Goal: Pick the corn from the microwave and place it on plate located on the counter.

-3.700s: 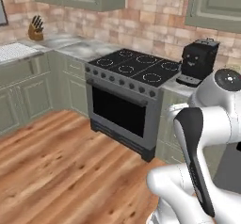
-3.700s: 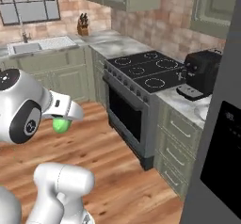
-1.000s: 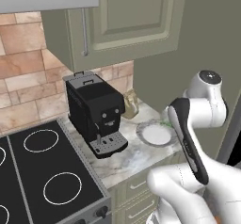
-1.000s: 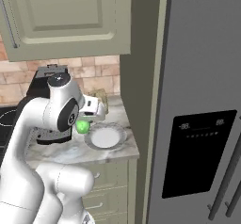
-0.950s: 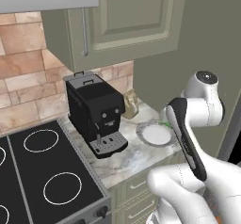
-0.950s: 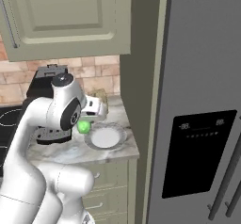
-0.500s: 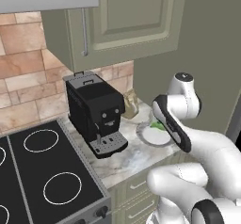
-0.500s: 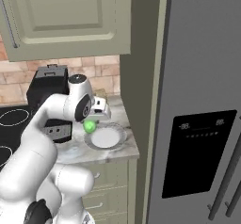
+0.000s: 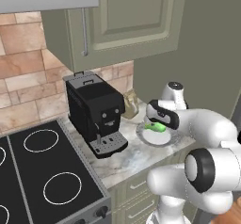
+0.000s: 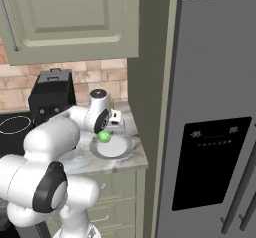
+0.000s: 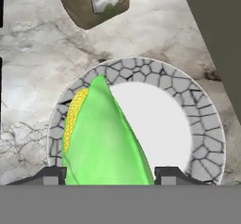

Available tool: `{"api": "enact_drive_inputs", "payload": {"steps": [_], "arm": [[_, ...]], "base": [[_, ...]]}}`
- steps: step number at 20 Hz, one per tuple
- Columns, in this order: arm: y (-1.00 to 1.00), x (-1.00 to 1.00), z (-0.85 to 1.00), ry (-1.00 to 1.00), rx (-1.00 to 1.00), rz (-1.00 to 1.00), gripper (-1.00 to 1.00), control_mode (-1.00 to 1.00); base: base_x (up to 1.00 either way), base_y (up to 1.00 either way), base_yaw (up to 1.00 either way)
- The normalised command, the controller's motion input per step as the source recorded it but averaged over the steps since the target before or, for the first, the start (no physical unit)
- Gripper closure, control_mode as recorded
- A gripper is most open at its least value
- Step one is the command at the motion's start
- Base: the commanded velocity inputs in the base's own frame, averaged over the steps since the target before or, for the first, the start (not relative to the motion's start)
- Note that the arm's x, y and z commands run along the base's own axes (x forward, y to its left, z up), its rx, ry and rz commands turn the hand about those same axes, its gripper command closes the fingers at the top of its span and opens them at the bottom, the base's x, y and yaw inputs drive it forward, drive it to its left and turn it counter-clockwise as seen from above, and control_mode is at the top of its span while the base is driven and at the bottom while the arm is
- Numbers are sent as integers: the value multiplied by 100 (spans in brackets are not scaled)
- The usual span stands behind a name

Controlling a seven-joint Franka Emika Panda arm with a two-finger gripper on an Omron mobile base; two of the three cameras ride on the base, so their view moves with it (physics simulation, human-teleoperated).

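Where brick backsplash ends, marbled counter [image 9: 123, 158], plate [image 11: 203, 119], sage cabinets [image 10: 70, 17].

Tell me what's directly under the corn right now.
Under the corn, held in the shut gripper, lies the plate: its grey cobbled rim and part of its white centre. The husk covers the plate's near-left part, so contact can't be judged. A brown bag stands beyond the plate.

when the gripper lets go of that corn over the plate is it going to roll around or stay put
The corn is rounded and tapers to a point, so it may roll a little, probably curving. The plate looks shallow, so its rim may barely stop it. The husk looks smooth, so it could slide.
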Motion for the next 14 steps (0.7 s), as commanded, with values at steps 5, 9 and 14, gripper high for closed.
{"api": "enact_drive_inputs", "payload": {"steps": [5, 9, 14], "arm": [[-14, 33, -43, 0, 5, 0, 100, -100], [-1, 8, -33, 0, 3, 0, 100, -100], [0, 0, -1, 0, 0, 0, -100, -100]], "base": [[0, 0, 0], [0, 0, 0], [0, 0, 0]]}}
